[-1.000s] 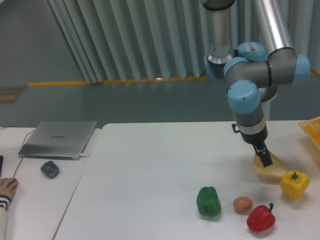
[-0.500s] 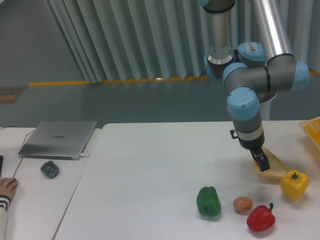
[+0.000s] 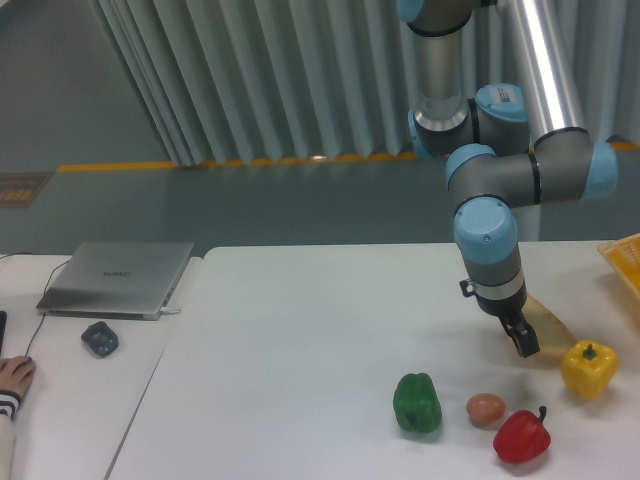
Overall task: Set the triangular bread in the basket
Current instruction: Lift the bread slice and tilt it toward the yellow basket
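The triangular bread [image 3: 550, 322], a pale tan wedge, sits tilted at the right side of the white table, just left of and above a yellow bell pepper. My gripper [image 3: 523, 340] points down at the bread's left edge. Its dark fingers are wide open and hide part of the slice. The basket [image 3: 624, 254] shows only as a yellow-orange latticed corner at the right border, up and to the right of the bread.
A yellow pepper [image 3: 588, 369], a red pepper [image 3: 521, 436], a brown egg [image 3: 485, 408] and a green pepper [image 3: 417, 403] lie in front of the bread. On the left side table are a closed laptop [image 3: 118, 277], a small dark object [image 3: 99, 339] and a person's hand [image 3: 14, 379].
The arm's wrist has shifted slightly left and the fingertips have dropped lower. The bread has stayed still but shows less of its left part.
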